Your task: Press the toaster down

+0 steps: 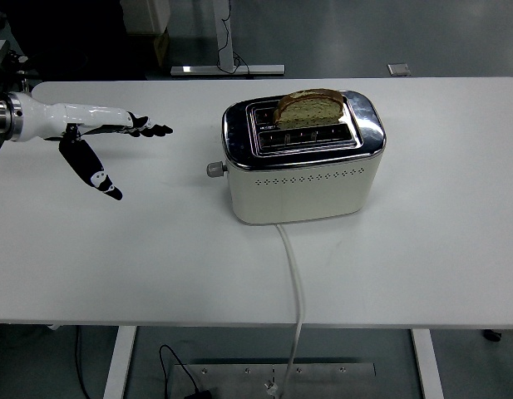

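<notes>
A cream toaster [306,179] with a chrome top stands at the middle of the white table [115,258]. A slice of brown bread [310,107] sticks up from its far slot. Its grey lever knob [214,169] juts out of the left end, raised. My left hand [106,150] hovers over the table well to the left of the lever, apart from it, open with fingers stretched toward the toaster and the thumb pointing down. Only the left arm shows.
The toaster's white cord [295,283] runs from its front face over the table's near edge to the floor. A table-leg base [227,70] stands on the floor beyond the far edge.
</notes>
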### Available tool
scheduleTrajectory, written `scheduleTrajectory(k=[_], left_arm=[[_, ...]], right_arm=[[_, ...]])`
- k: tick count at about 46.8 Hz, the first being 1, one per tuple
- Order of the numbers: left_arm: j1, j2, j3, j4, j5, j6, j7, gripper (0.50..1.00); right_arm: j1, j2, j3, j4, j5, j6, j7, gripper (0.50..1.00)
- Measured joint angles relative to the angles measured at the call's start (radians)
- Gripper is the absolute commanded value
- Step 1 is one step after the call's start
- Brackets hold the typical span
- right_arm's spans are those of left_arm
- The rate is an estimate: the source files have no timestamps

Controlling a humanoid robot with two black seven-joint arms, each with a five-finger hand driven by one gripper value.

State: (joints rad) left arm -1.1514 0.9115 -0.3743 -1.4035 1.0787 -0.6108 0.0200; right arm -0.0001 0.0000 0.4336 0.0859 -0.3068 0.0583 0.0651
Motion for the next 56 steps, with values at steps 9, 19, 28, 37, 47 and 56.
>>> scheduleTrajectory(k=[9,19,28,37,47,56], left_arm=[[0.000,-0.019,0.008,0.001,0.045,0.000,0.000,1.000],[-0.002,-0.061,0.022,0.003,0.075,0.000,0.000,1.000],[-0.002,-0.088,0.023,0.010,0.077,0.000,0.000,1.000],[0.005,-0.102,0.026,0.011,0.093,0.000,0.000,1.000],[0.005,-0.103,0.029,0.012,0.101,0.000,0.000,1.000],[-0.001,-0.104,0.029,0.020,0.102,0.000,0.000,1.000]], right_arm=[[0.000,0.000,0.000,0.000,0.000,0.000,-0.001,0.998],[0.000,0.000,-0.001,0.000,0.000,0.000,0.000,1.000],[0.000,0.000,0.000,0.000,0.000,0.000,0.000,0.998],[0.000,0.000,-0.001,0.000,0.000,0.000,0.000,0.998],[0.000,0.000,0.000,0.000,0.000,0.000,0.000,0.998],[0.000,0.000,0.000,0.000,0.000,0.000,0.000,0.998]])
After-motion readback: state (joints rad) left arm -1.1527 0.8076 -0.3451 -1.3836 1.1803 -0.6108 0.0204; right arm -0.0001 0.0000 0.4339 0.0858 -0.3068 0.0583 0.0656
